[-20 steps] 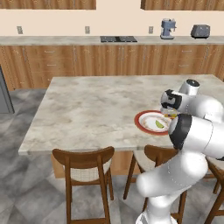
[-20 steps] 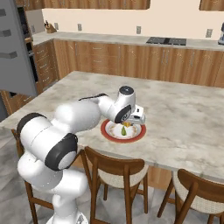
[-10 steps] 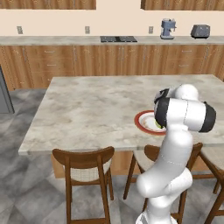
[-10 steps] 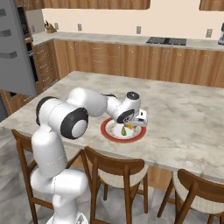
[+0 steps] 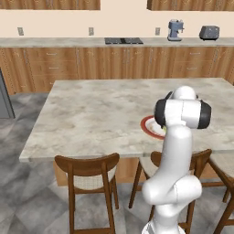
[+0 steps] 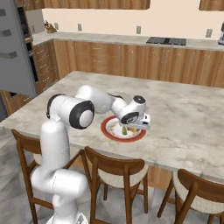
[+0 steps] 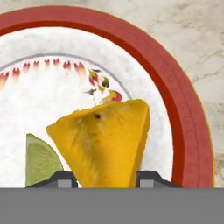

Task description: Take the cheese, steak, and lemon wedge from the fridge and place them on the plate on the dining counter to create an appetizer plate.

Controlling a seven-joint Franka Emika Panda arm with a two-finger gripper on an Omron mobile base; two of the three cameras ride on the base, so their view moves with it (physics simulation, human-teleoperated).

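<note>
inside the plate point(image 7: 192, 131) rim, gripper point(image 7: 105, 177) pinching cheese point(image 7: 105, 142), lemon wedge point(image 7: 40, 162) alongside

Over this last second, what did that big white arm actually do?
The arm's elbow rose upright. The gripper stayed low over the plate, with the cheese between its fingertips beside the lemon wedge. Plate and dining counter stayed put.

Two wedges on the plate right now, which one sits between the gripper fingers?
The cheese, the larger yellow-orange wedge, sits between the gripper fingers over the plate. The lemon wedge is the smaller green one off to its side.
</note>
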